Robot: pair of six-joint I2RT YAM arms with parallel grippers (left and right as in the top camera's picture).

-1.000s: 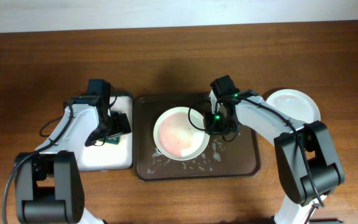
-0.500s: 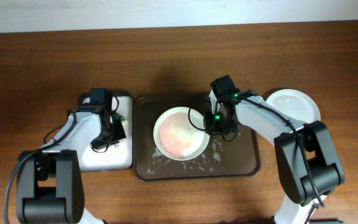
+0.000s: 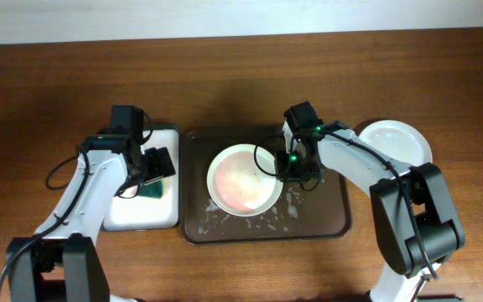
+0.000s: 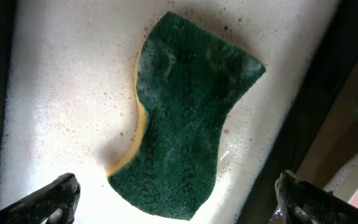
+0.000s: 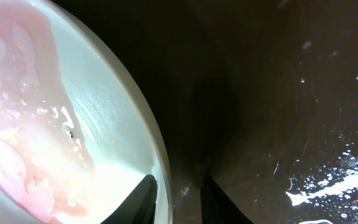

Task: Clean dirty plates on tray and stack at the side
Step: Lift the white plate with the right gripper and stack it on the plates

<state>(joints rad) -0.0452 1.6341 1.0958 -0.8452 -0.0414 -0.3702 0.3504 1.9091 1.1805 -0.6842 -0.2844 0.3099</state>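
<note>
A pale green plate [image 3: 241, 179] with a pink soapy smear lies on the dark brown tray [image 3: 325, 220]. My right gripper [image 3: 288, 172] is part open around its right rim. In the right wrist view the rim [image 5: 132, 112] runs between the two fingers [image 5: 176, 190]. A white plate [image 3: 397, 141] sits on the table to the right of the tray. No third plate shows. My left gripper [image 3: 149, 178] is open above a green sponge [image 3: 151, 191]. In the left wrist view the sponge [image 4: 191, 118] lies flat between the spread fingers [image 4: 176, 200], untouched.
The sponge lies in a smaller white-lined tray [image 3: 137, 214], wet with foam, to the left of the brown tray. Foam and water spots mark the brown tray's front part [image 3: 250, 225]. Bare wooden table surrounds both trays.
My left wrist has shifted over the small tray, dipping toward the sponge and drawing back. The sponge stays where it was. The right arm and the plate have not moved.
</note>
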